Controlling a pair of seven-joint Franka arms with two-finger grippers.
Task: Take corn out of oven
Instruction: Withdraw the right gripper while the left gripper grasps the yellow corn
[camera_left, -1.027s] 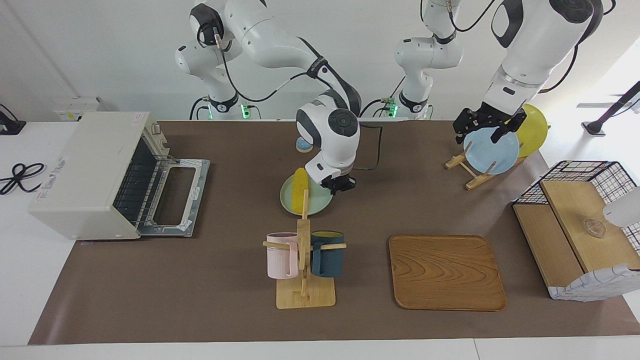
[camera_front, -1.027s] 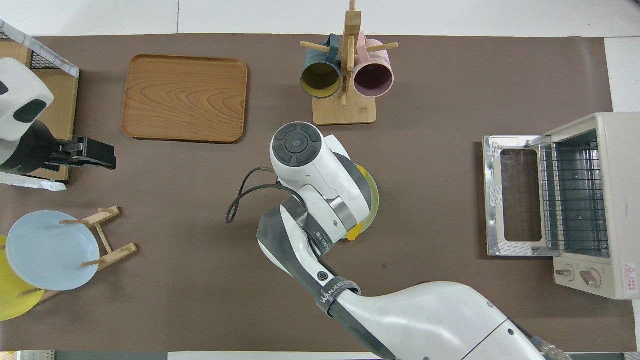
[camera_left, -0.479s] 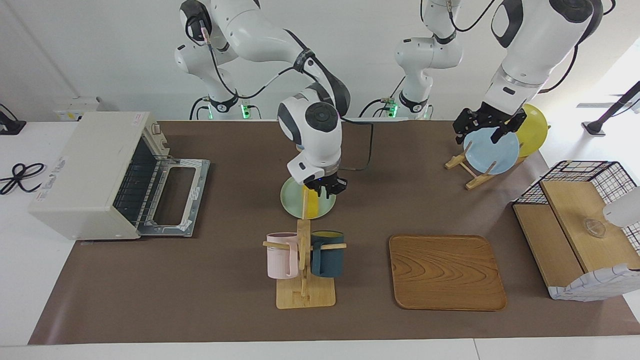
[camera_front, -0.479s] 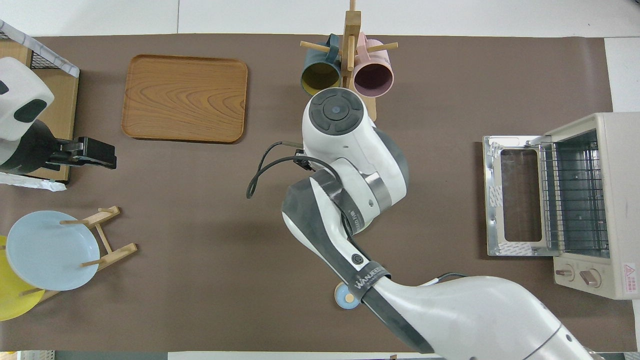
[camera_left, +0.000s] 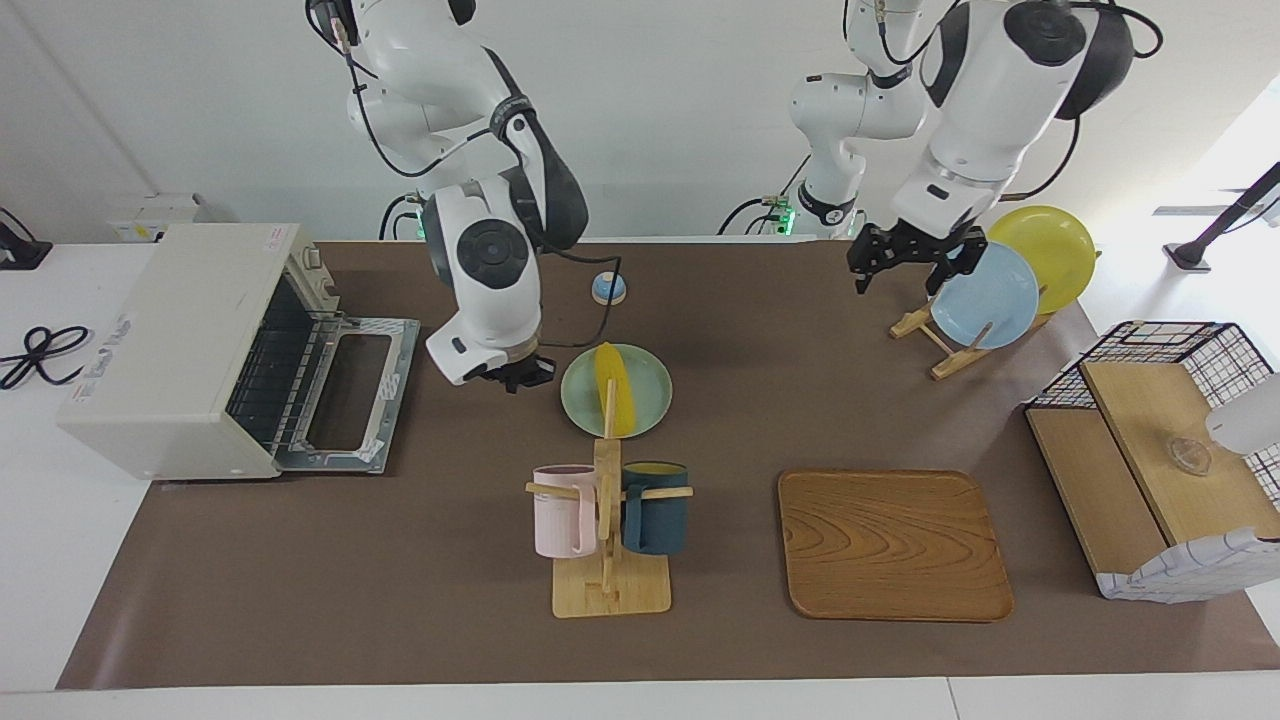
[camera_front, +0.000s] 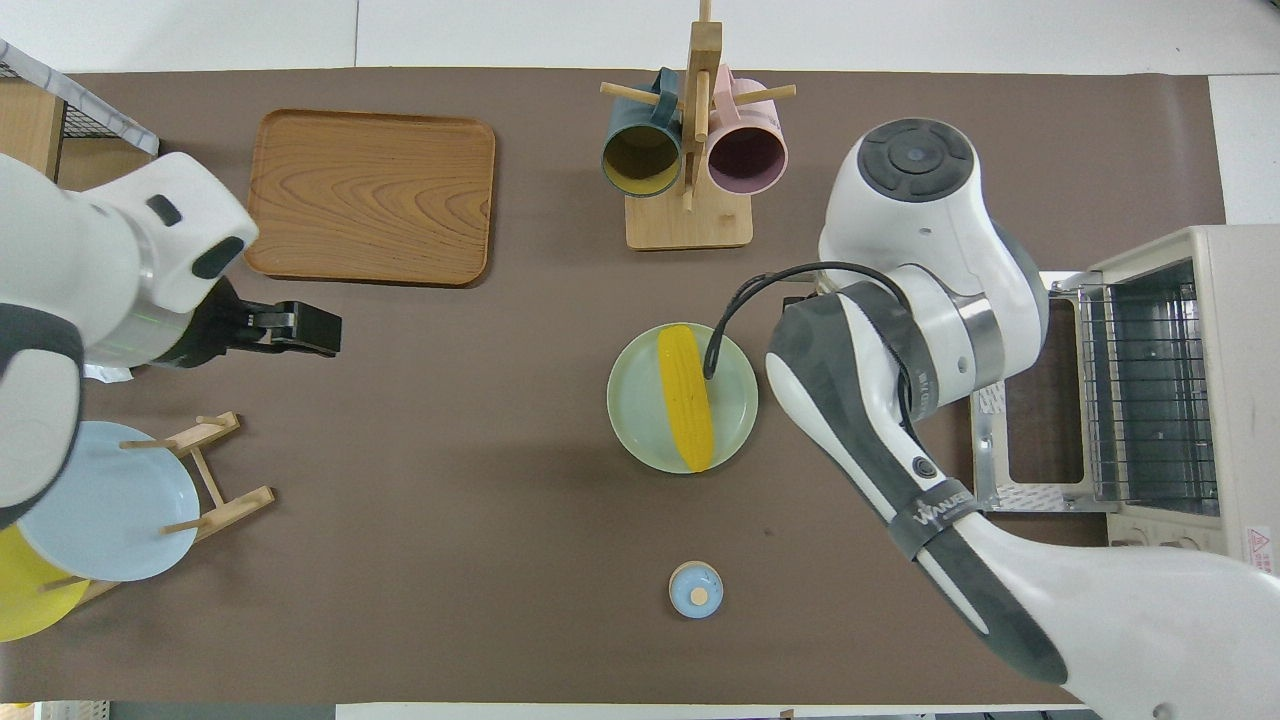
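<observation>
The yellow corn (camera_left: 606, 385) lies on a pale green plate (camera_left: 645, 400) in the middle of the table, outside the oven; it also shows in the overhead view (camera_front: 686, 397) on the plate (camera_front: 635, 420). The cream-white oven (camera_left: 170, 340) stands at the right arm's end with its door (camera_left: 350, 392) folded down and its rack bare (camera_front: 1145, 400). My right gripper (camera_left: 517, 377) is open and empty, low over the table between the oven door and the plate. My left gripper (camera_left: 903, 268) (camera_front: 300, 330) is open and empty, up over the table beside the plate rack.
A mug rack (camera_left: 606, 520) with a pink and a dark blue mug stands farther from the robots than the plate. A wooden tray (camera_left: 893, 545), a plate rack with a blue plate (camera_left: 985, 295) and a yellow one, a wire basket (camera_left: 1160, 440) and a small blue disc (camera_left: 608, 288) share the table.
My right gripper has left the plate and moved toward the oven; the corn stays on the plate. My left gripper has moved from the blue plate toward the table's middle.
</observation>
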